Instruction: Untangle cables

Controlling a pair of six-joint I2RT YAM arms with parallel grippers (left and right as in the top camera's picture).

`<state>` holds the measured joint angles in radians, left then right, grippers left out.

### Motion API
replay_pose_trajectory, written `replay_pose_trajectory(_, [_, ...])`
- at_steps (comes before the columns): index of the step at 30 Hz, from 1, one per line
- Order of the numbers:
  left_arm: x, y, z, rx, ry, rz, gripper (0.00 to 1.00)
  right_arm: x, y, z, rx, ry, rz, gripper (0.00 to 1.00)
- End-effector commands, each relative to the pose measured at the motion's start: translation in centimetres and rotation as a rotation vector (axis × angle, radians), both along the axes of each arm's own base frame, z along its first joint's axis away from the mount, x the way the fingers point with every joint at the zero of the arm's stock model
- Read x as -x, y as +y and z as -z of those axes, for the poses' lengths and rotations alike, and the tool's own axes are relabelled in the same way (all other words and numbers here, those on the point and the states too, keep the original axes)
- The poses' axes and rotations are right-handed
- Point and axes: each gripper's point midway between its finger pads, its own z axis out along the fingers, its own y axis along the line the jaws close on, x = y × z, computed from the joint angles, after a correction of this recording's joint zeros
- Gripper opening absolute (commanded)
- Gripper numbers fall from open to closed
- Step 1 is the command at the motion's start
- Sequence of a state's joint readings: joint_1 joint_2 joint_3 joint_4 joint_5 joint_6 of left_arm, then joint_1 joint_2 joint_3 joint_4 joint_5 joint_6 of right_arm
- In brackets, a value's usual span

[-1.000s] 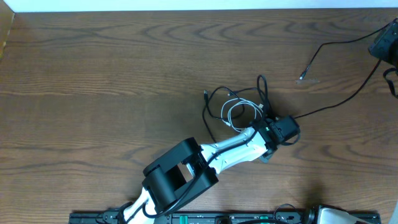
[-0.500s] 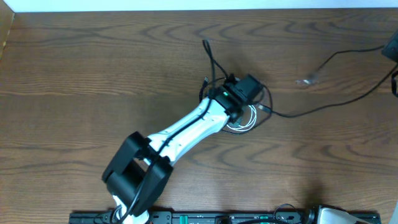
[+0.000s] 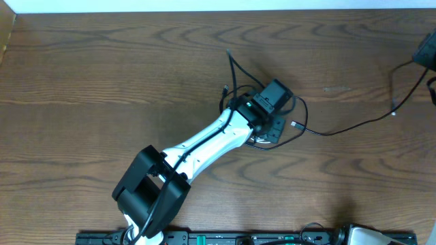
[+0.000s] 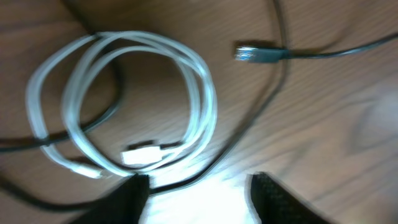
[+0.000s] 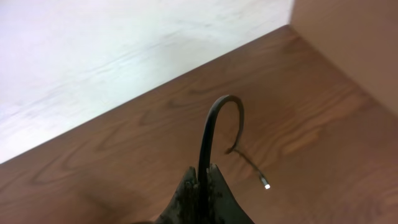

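Observation:
The white cable point(image 4: 202, 106) lies coiled in a double loop on the table, its plug point(image 4: 142, 154) inside the coil. In the overhead view my left gripper point(image 3: 271, 126) hovers over it and hides most of it. My left gripper point(image 4: 199, 199) is open, with a strand of the black cable point(image 4: 261, 115) passing on the table between its fingers. The black cable point(image 3: 340, 129) crosses the white coil and another runs right to my right gripper point(image 3: 428, 49). My right gripper point(image 5: 204, 173) is shut on that other black cable point(image 5: 214, 124), whose free end point(image 5: 266, 185) dangles beyond it.
One black plug end point(image 3: 228, 52) lies towards the table's back, and another metal-tipped plug point(image 4: 249, 54) lies just right of the coil. The white wall edge point(image 3: 204, 5) borders the table at the back. A rail with the arm bases point(image 3: 238, 238) runs along the front.
My left arm swung up and left with the tangle, then its gripper opened over the white coil. My right gripper kept hold of its black cable.

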<state>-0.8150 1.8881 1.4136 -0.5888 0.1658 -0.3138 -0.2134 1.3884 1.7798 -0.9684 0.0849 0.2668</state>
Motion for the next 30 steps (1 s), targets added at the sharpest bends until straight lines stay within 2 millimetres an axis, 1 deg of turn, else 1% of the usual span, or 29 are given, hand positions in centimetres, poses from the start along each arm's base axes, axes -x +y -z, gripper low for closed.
replay_pose_trajectory(1, [1.1, -1.8, -0.3, 0.056, 0.014, 0.049, 0.64, -0.3, 1.5, 0.0, -0.025, -0.003, -0.081, 0.01])
replay_pose_trajectory(2, [1.1, -2.2, -0.4, 0.066, 0.005, 0.054, 0.64, -0.3, 1.5, 0.0, -0.026, 0.001, -0.081, 0.01])
replay_pose_trajectory(3, [1.0, -3.1, -0.7, 0.086, -0.017, 0.067, 0.64, -0.2, 1.5, 0.2, -0.028, 0.009, -0.081, 0.01])
replay_pose_trajectory(5, [1.0, -4.2, -0.9, 0.112, -0.041, 0.083, 0.65, -0.1, 1.6, 0.4, -0.03, 0.017, -0.081, 0.01])
replay_pose_trajectory(6, [0.7, -4.9, -0.7, 0.12, -0.068, 0.086, 0.66, 0.1, 1.6, 0.6, -0.032, 0.026, -0.081, 0.01])
replay_pose_trajectory(7, [0.5, -5.1, -0.4, 0.113, -0.087, 0.082, 0.66, 0.1, 1.6, 0.6, -0.032, 0.03, -0.081, 0.01])
replay_pose_trajectory(11, [-0.1, -5.8, 1.3, 0.078, -0.133, 0.094, 0.69, 0.2, 1.6, 0.7, -0.034, 0.034, -0.081, 0.01])
replay_pose_trajectory(14, [0.0, -6.3, 2.7, 0.058, -0.142, 0.142, 0.7, 0.2, 1.6, 0.8, -0.034, 0.036, -0.081, 0.01])
replay_pose_trajectory(18, [0.2, -6.4, 4.6, 0.024, -0.143, 0.191, 0.73, 0.2, 1.6, 0.8, -0.034, 0.036, -0.081, 0.01])
replay_pose_trajectory(22, [0.1, -6.6, 5.9, 0.008, -0.155, 0.229, 0.73, 0.3, 1.6, 0.8, -0.035, 0.039, -0.081, 0.01])
replay_pose_trajectory(25, [0.1, -6.8, 6.4, 0.004, -0.164, 0.251, 0.73, 0.3, 1.6, 0.9, -0.037, 0.044, -0.081, 0.01])
replay_pose_trajectory(30, [0.1, -7.8, 5.9, 0.024, -0.2, 0.284, 0.73, 0.4, 1.7, 1.0, -0.037, 0.047, -0.081, 0.01])
